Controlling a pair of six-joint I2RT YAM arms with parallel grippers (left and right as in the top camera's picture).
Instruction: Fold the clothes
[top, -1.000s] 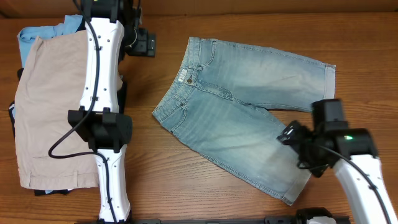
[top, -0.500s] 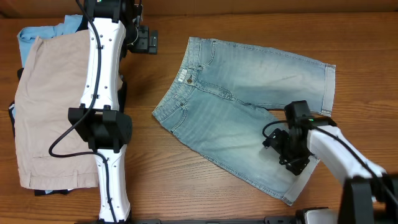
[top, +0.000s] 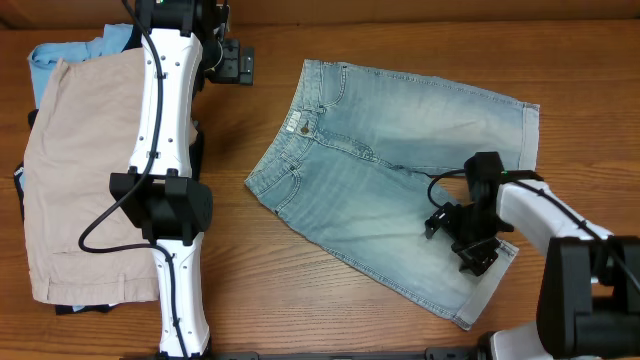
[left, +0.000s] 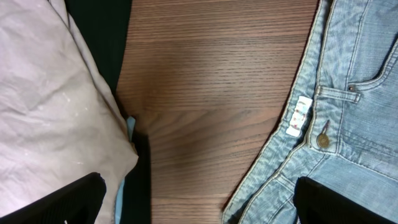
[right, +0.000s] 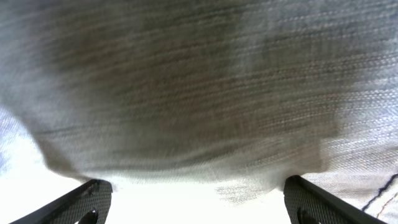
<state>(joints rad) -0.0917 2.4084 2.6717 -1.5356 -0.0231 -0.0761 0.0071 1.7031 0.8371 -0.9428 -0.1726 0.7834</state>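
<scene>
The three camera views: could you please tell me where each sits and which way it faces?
Overhead: above the table, looking straight down on the denim shorts, the beige shorts, the left arm and the right arm.
Left wrist: on the left arm, looking down at the table between both shorts; the left hand, open, shows fingertips in the bottom corners.
Right wrist: close over denim filling the frame; the right hand, open, shows fingertips in the bottom corners.
Shared: overhead and left wrist both show the waistband label.

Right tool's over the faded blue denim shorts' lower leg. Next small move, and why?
Probably close the right tool on the faded light-blue denim shorts: it is open over the leg near the hem, gripping nothing.
</scene>
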